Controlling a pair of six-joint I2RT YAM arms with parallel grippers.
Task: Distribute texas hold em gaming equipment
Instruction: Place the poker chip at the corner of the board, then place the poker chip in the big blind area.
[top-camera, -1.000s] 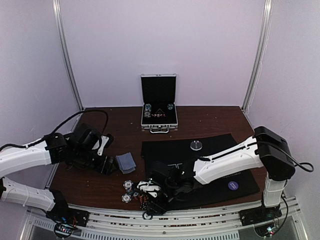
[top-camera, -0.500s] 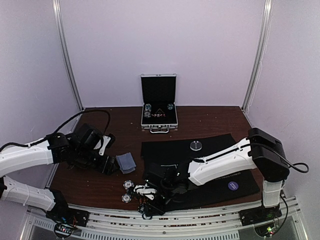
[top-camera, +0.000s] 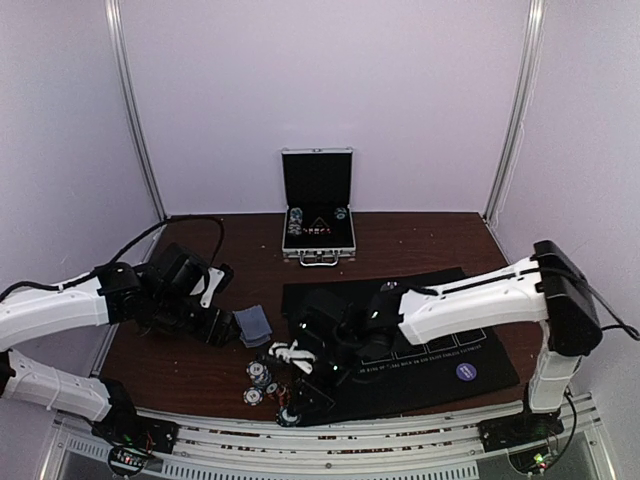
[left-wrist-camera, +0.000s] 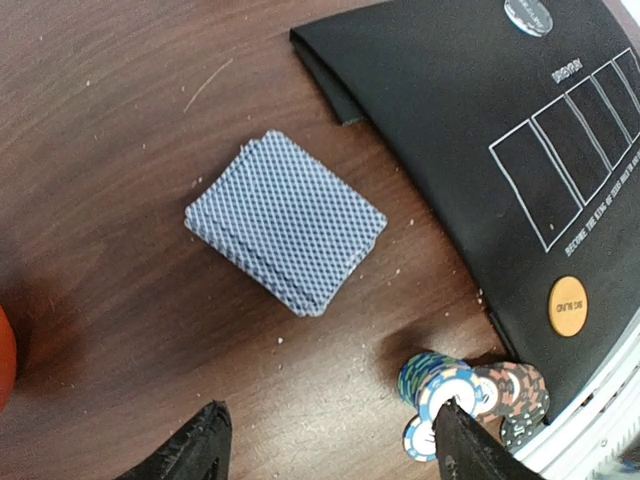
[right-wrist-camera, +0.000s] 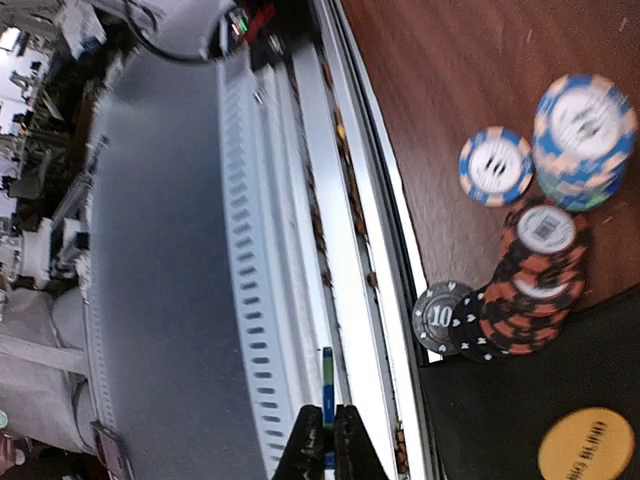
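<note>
Cards (left-wrist-camera: 285, 222) with lattice-patterned backs near round stripe-edged chips (left-wrist-camera: 445, 388)

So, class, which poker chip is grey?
The grey chip marked 10, lying flat beside the orange stack; the others are blue, orange or black.

The top external camera looks down from above and behind the arm bases (top-camera: 135, 432) over the whole table (top-camera: 420, 235). Both wrist cameras sit close to it: the left peers almost straight down, the right (rolled sideways) faces the near edge. Both share the chip stacks (left-wrist-camera: 440, 385) and orange button (left-wrist-camera: 567, 306).
</note>
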